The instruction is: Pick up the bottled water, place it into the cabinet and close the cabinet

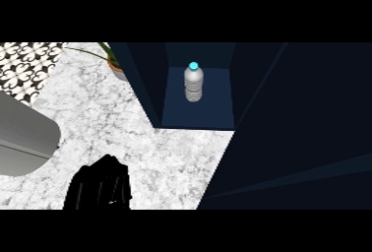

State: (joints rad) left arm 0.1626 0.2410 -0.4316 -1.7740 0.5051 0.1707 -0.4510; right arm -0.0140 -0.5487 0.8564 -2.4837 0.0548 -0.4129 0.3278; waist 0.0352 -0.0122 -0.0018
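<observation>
The water bottle (193, 83), clear with a light blue cap, stands upright inside the dark blue cabinet (196, 115), on its floor around the middle. The cabinet's door (298, 128) is swung open and fills the right side of the view. My left hand (98, 186) shows at the lower left over the marble counter, fingers straight and pointing up, holding nothing, well away from the bottle. My right hand is not in view.
A rounded grey metal appliance (22, 135) sits at the left edge. A potted plant (112, 61) stands at the back beside the cabinet's left wall. A patterned black-and-white tile wall (25, 64) shows at the top left. The marble counter (138, 142) spreads between them.
</observation>
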